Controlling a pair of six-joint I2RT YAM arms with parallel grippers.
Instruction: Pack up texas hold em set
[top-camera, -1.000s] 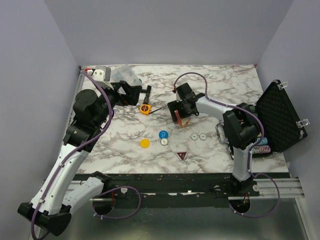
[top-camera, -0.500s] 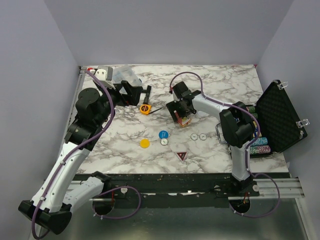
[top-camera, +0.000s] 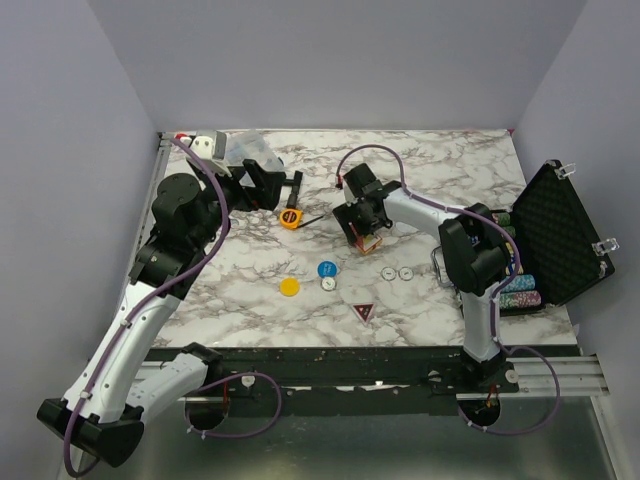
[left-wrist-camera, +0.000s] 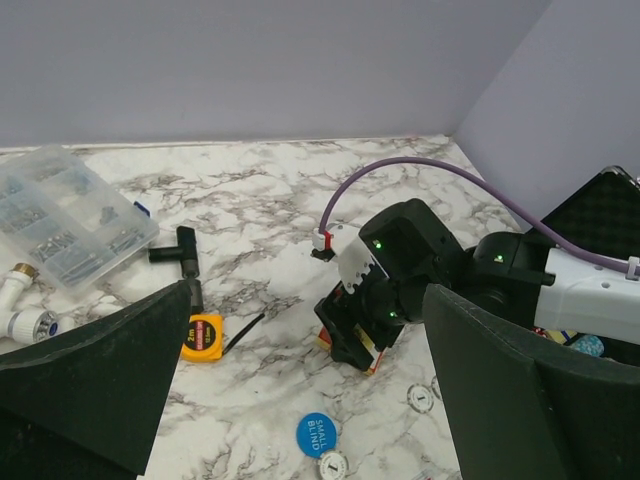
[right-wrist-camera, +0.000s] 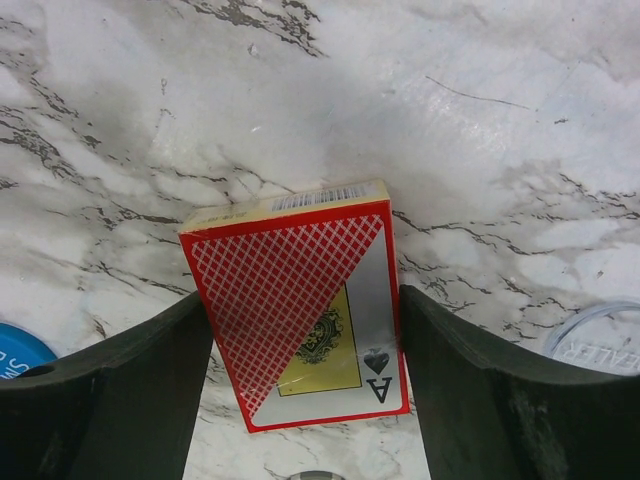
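Note:
The red card box (right-wrist-camera: 300, 300) lies flat on the marble table between my right gripper's fingers (right-wrist-camera: 500, 390), which press on both its sides. My right gripper (top-camera: 362, 226) is closing on it near the table's middle back. It also shows in the left wrist view (left-wrist-camera: 366, 344). A blue disc (top-camera: 326, 268), a yellow disc (top-camera: 290, 287), white discs (top-camera: 397, 272) and a red triangle (top-camera: 364, 312) lie in front of it. The black briefcase (top-camera: 560, 235) stands open at the right with chip rows (top-camera: 521, 291). My left gripper (top-camera: 268, 186) is open and empty at the back left.
An orange tape measure (top-camera: 290, 217) lies just right of my left gripper. A clear plastic compartment box (top-camera: 245, 150) and white fittings (top-camera: 203, 147) sit in the back left corner. A black T-shaped tool (left-wrist-camera: 187, 255) lies near the tape measure.
My right gripper has turned slightly and begun to close on the card box, and the right arm's elbow has swung left. The left arm has barely moved.

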